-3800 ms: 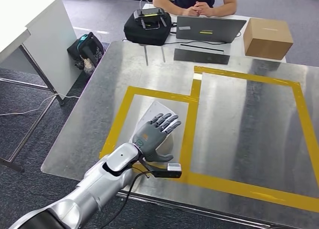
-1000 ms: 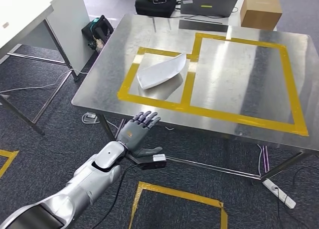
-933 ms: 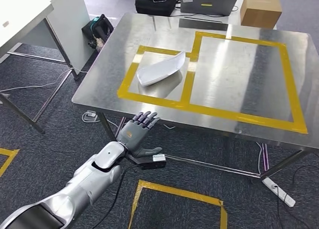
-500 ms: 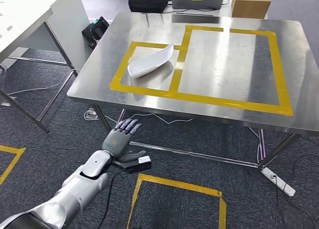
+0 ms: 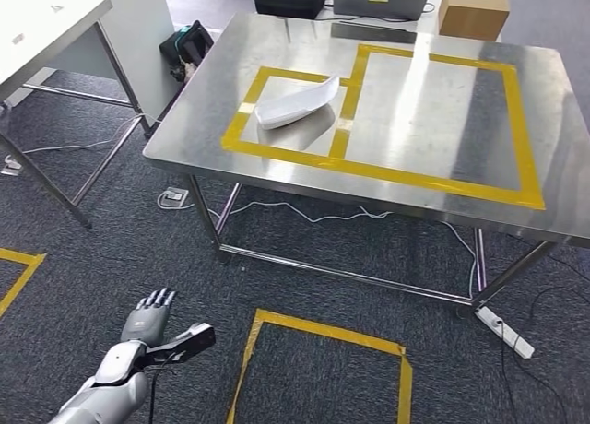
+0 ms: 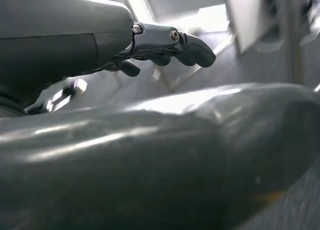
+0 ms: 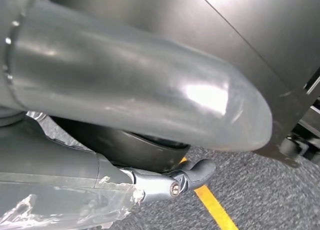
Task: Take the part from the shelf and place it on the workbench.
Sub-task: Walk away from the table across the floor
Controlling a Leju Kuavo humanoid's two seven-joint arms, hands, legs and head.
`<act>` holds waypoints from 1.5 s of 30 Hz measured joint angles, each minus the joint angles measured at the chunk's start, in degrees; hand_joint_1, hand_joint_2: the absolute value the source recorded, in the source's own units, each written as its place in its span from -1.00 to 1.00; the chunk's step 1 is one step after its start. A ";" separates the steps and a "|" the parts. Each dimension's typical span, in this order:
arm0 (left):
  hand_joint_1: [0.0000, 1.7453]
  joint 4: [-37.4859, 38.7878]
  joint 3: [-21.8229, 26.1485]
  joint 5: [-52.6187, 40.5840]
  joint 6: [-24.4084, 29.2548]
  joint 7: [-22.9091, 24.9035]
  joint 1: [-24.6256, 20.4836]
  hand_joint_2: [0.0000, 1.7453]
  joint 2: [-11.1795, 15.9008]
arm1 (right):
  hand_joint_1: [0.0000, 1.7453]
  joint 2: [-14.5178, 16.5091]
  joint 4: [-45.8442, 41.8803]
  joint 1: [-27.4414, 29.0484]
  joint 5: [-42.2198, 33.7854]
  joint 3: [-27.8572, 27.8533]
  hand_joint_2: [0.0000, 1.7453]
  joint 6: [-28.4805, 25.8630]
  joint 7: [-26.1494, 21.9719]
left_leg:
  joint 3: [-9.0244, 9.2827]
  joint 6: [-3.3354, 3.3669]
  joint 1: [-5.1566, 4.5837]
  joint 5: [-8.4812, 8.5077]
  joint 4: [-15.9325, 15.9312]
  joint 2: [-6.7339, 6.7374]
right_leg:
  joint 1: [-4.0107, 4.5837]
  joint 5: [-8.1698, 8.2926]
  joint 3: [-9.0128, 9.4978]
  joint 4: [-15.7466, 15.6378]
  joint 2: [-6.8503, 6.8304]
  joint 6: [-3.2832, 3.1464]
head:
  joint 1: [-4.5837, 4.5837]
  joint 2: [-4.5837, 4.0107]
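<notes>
White curved part (image 5: 298, 102) lies flat on steel workbench (image 5: 208, 120) inside yellow tape outline (image 5: 245, 114). Left hand (image 5: 148, 321) released, empty; right hand (image 7: 113, 140) state indeterminate.

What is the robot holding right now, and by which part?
Nothing that shows. The left hand is empty, its fingers straight, low over the carpet. The white part lies on the workbench. The right hand shows too little to tell.

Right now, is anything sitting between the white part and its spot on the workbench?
No. The white part already lies on the workbench, inside the smaller yellow taped frame. The left hand hangs low over the carpet, holding nothing.
</notes>
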 joint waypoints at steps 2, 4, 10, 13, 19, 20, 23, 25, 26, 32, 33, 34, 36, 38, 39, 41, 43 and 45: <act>-1.00 1.27 2.45 3.22 -0.74 -0.43 2.44 -1.00 0.61 | -1.00 -0.01 0.00 0.10 -0.49 -0.42 -1.00 -0.85 -0.02 | -0.37 -0.09 -0.14 0.32 0.08 0.26 | 0.01 -0.77 0.14 2.28 -0.04 0.14 | 0.00 0.00; -1.00 2.82 5.66 7.01 -1.24 -1.39 5.28 -1.00 1.15 | -1.00 -0.02 0.00 0.34 -0.76 -0.83 -1.00 -1.80 0.04 | -0.62 -0.24 -0.22 0.51 0.30 0.46 | 0.01 1.97 4.67 -4.02 -0.05 -0.05 | -0.01 0.00; -1.00 6.20 13.51 11.33 -1.46 -2.83 11.64 -1.00 2.32 | -1.00 0.00 0.00 0.46 -0.79 -1.32 -1.00 -3.01 0.25 | -1.55 -1.58 -0.36 1.00 1.28 0.36 | 0.15 4.28 10.32 -14.45 -0.13 -2.13 | -0.08 0.00; -1.00 7.17 15.21 11.41 -2.00 -2.19 12.62 -1.00 2.54 | -1.00 0.04 0.00 0.26 -0.77 -1.44 -1.00 -3.17 0.25 | -3.60 -2.80 0.01 -2.70 5.94 0.16 | -0.28 5.26 10.23 -14.75 -0.45 -3.17 | -0.43 0.00; -1.00 9.33 20.12 16.65 -8.64 6.29 15.30 -1.00 2.07 | -1.00 0.03 0.00 0.34 -0.80 -1.64 -1.00 -4.61 0.63 | -5.40 -4.95 1.88 -5.13 13.43 0.60 | -1.07 6.23 8.92 -14.68 -1.36 -2.64 | -0.65 0.00; -1.00 9.55 21.12 17.54 -9.83 7.97 15.78 -1.00 1.64 | -1.00 0.00 0.00 0.33 -0.80 -1.72 -1.00 -4.75 0.74 | -3.10 -5.33 2.17 -3.23 9.28 1.66 | -1.16 6.22 8.91 -14.63 -1.72 -2.24 | -0.77 0.00; -1.00 9.84 23.77 19.66 -11.86 10.58 16.27 -1.00 0.24 | -1.00 -0.08 0.00 0.22 -0.87 -1.99 -1.00 -4.94 0.93 | 0.31 -4.85 2.34 -1.00 1.65 3.31 | -0.96 5.96 8.76 -14.19 -3.45 -0.67 | -1.19 0.00; -1.00 9.97 25.23 20.40 -12.56 10.82 16.86 -1.00 -0.67 | -1.00 -0.08 0.00 0.02 -0.93 -2.07 -1.00 -4.94 1.02 | -0.26 -3.50 2.10 -0.93 1.70 2.06 | -1.13 5.99 8.87 -14.30 -4.47 0.20 | -0.97 0.00; -1.00 10.04 25.81 20.54 -12.80 10.71 17.24 -1.00 -1.11 | -1.00 -0.07 0.00 -0.05 -0.95 -2.08 -1.00 -4.94 1.04 | -0.40 -2.96 2.04 -0.80 1.73 1.61 | -1.28 5.61 8.78 -14.01 -4.26 0.57 | -0.88 0.00; -1.00 10.17 27.67 20.46 -13.46 8.26 17.46 -1.00 -3.48 | -1.00 -0.08 0.00 -0.02 -0.96 -2.21 -1.00 -5.09 1.45 | -1.67 -0.90 0.99 0.30 1.69 -1.59 | -0.82 -3.03 1.55 2.68 -0.77 0.15 | -0.39 0.00; -1.00 10.20 27.80 20.31 -13.70 8.05 17.45 -1.00 -3.94 | -1.00 -0.08 0.00 -0.01 -0.94 -2.25 -1.00 -5.14 1.59 | -1.81 -0.78 0.73 0.47 1.70 -2.26 | -0.59 -2.32 1.92 2.22 -0.62 -0.26 | -0.41 0.00; -1.00 10.23 27.86 20.10 -13.88 7.96 17.44 -1.00 -4.43 | -1.00 -0.08 0.00 -0.02 -0.90 -2.28 -1.00 -5.19 1.74 | -1.90 -0.71 0.50 0.63 1.70 -2.97 | -0.37 -0.71 3.44 -0.47 -0.27 -0.75 | -0.40 0.00; -1.00 10.26 27.87 19.66 -14.03 7.84 17.30 -1.00 -5.55 | -1.00 -0.08 0.00 -0.10 -0.80 -2.30 -1.00 -5.36 2.02 | -2.06 -0.74 0.20 0.97 1.79 -4.34 | -0.05 2.49 7.90 -8.69 1.88 -1.87 | -0.43 0.00; -1.00 10.26 27.87 19.38 -13.99 7.59 17.06 -1.00 -6.40 | -1.00 -0.10 0.00 -0.27 -0.74 -2.30 -1.00 -5.59 2.18 | -2.42 -1.10 0.18 1.31 1.90 -5.45 | 0.13 3.58 10.22 -13.46 3.42 -2.35 | -0.45 0.00; -1.00 10.27 27.87 19.29 -13.92 7.45 17.01 -1.00 -6.68 | -1.00 -0.10 0.00 -0.36 -0.74 -2.31 -1.00 -5.73 2.26 | -2.62 -1.43 0.22 1.52 1.86 -5.99 | 0.22 3.52 10.29 -13.91 3.23 -2.41 | -0.45 0.00; -1.00 10.32 27.87 19.16 -13.72 7.27 17.10 -1.00 -7.03 | -1.00 -0.07 0.00 -0.50 -0.76 -2.34 -1.00 -5.98 2.41 | -3.00 -2.10 0.36 1.70 1.87 -6.48 | 0.18 4.08 10.57 -14.28 2.06 -2.70 | -0.45 0.00; -1.00 10.37 27.89 19.09 -13.50 7.25 17.12 -1.00 -7.28 | -1.00 0.01 0.00 -0.51 -0.80 -2.39 -1.00 -6.04 2.54 | -4.36 -2.77 0.31 -0.40 4.52 -4.45 | -0.17 4.76 10.85 -14.84 0.69 -3.13 | -0.85 0.00; -1.00 10.39 27.94 19.07 -13.41 7.34 16.89 -1.00 -7.39 | -1.00 0.04 0.00 -0.33 -0.83 -2.45 -1.00 -5.98 2.69 | -7.32 -3.50 0.56 -4.47 11.14 -1.69 | -0.29 5.05 10.68 -15.01 -0.85 -3.35 | -1.28 0.00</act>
